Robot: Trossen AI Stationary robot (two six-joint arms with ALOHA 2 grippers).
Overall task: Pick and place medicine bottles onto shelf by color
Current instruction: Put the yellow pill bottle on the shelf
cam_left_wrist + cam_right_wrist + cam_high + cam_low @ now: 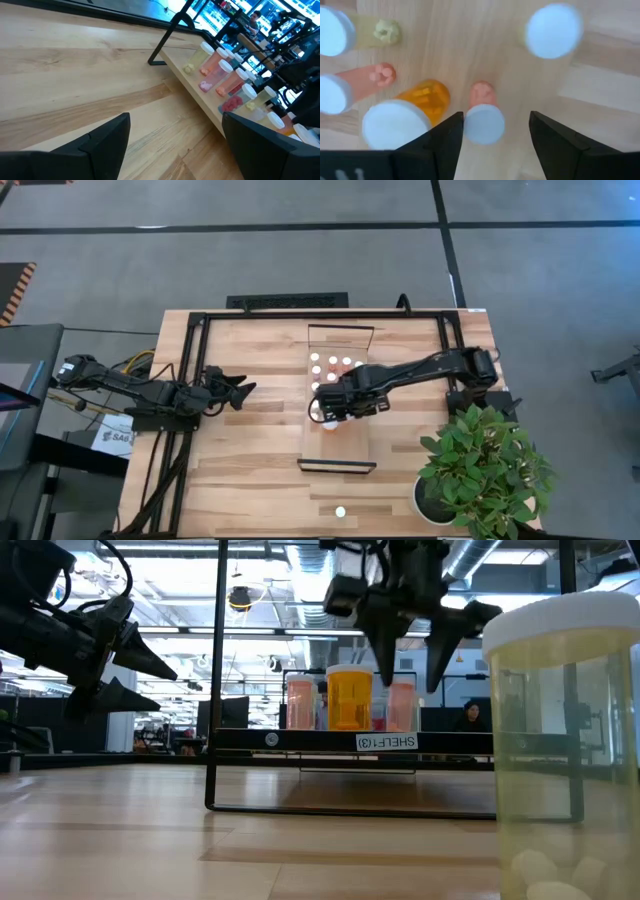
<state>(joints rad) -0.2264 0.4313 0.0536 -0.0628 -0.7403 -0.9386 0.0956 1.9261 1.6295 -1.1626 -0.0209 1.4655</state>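
The shelf (338,442) lies along the table's middle, and several white-capped medicine bottles (333,362) stand on its far half. My right gripper (330,410) hangs open over them, pointing down. In the right wrist view a pink bottle (484,122) stands upright on the shelf (470,50) below the open fingers, beside an orange bottle (395,122) with a larger cap. The low view shows the fingers (410,675) spread just above the orange bottle (349,698) and the pink ones. My left gripper (240,390) waits open left of the shelf, above the table.
One yellowish bottle (340,511) stands on the table near its front edge, large in the low view (565,740). A potted plant (480,470) fills the near right corner. A black frame (190,380) borders the table; bare wood lies between my left gripper (176,120) and the shelf (200,100).
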